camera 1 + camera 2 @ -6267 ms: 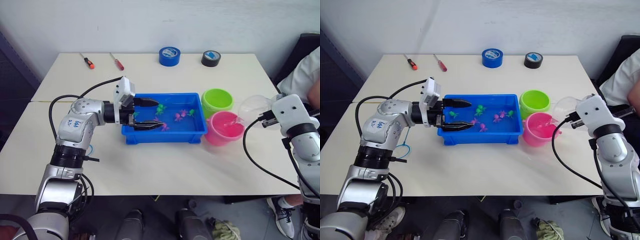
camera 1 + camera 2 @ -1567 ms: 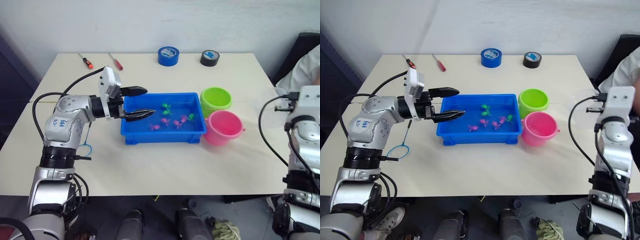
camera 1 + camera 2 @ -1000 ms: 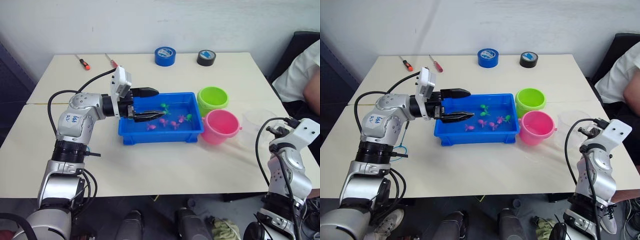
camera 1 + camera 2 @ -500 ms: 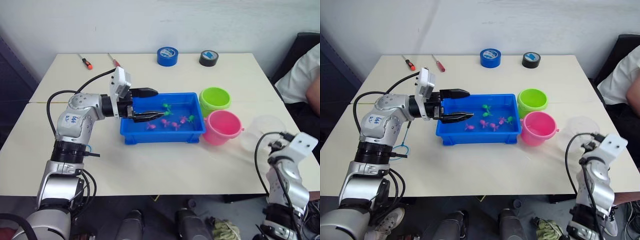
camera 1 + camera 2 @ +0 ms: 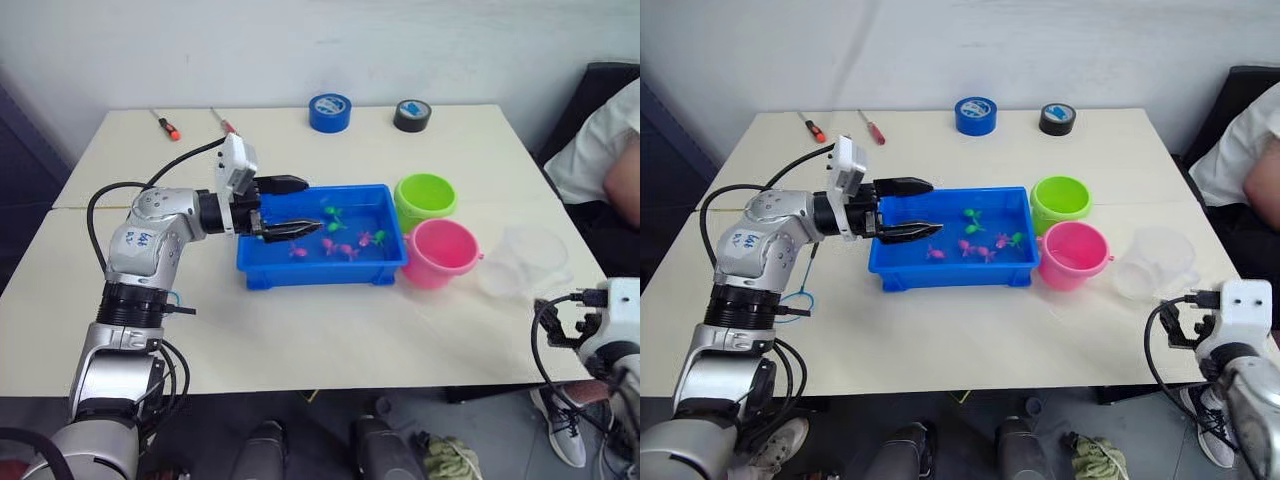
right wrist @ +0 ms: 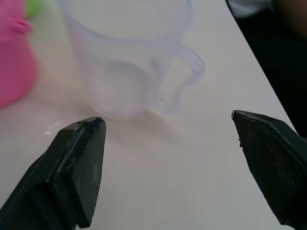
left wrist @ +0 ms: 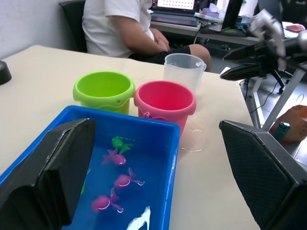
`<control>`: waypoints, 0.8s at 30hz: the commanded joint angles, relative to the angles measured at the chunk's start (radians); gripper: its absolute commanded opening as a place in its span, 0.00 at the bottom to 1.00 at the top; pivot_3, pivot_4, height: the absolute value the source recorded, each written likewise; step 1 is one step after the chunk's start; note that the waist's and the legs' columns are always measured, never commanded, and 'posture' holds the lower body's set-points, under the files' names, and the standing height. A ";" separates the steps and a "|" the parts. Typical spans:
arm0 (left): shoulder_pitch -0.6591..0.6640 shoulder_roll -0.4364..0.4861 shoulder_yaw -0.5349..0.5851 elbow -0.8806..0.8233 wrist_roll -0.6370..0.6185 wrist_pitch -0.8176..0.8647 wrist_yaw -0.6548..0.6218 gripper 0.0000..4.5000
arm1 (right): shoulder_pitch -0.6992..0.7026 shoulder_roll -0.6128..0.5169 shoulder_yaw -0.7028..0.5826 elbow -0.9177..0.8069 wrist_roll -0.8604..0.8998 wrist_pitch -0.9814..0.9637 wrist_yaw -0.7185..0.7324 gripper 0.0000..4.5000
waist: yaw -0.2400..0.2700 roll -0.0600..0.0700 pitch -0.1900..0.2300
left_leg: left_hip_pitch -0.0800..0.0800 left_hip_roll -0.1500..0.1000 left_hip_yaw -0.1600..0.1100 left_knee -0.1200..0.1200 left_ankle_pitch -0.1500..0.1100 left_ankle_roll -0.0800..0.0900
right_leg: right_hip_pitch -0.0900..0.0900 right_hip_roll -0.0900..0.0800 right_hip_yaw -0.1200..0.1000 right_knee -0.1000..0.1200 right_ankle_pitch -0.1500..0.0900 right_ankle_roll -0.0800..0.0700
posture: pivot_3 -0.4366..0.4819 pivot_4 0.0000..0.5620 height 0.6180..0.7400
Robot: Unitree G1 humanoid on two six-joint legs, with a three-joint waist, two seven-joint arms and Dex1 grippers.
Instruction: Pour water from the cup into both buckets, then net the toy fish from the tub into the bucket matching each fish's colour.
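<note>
Net [image 5: 792, 299]: lies on the table [image 5: 940, 330], near the left arm.
Left gripper [image 5: 285, 206]: fingers spread wide, empty, over the left end of the tub [image 5: 320, 270].
Fish [image 5: 345, 242]: green and pink ones lie inside the tub.
Buckets: green bucket [image 5: 425, 198] and pink bucket [image 5: 441, 251] just right of the tub.
Cup [image 5: 522, 262]: upright, right of the pink bucket.
Right gripper [image 6: 168, 165]: fingers apart, holding nothing, close to the cup.
</note>
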 commanded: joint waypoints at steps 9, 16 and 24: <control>0.297 -0.009 0.198 -0.366 0.080 0.223 0.550 1.00 | -0.357 -0.210 0.288 0.015 0.162 -0.098 0.391 0.99 | 0.028 -0.004 0.003 | -0.003 0.002 -0.004 0.000 0.000 0.000 | -0.001 0.000 -0.002 -0.003 0.002 -0.001 | 0.48 0.27 0.95; 0.460 -0.052 0.270 -0.470 0.221 0.315 0.840 1.00 | -0.468 -0.176 0.470 0.107 0.109 -0.197 0.501 0.99 | 0.032 -0.005 0.003 | -0.003 -0.002 -0.003 0.000 -0.001 0.002 | 0.000 -0.009 -0.003 -0.006 0.002 0.000 | 0.48 0.27 0.95; 0.487 -0.112 0.330 -0.353 0.262 0.272 0.966 1.00 | -0.548 -0.139 0.544 0.147 0.085 -0.250 0.559 0.99 | 0.032 -0.005 0.003 | -0.003 -0.001 -0.003 0.000 0.000 0.001 | -0.001 -0.009 -0.004 -0.006 0.002 0.000 | 0.48 0.27 0.95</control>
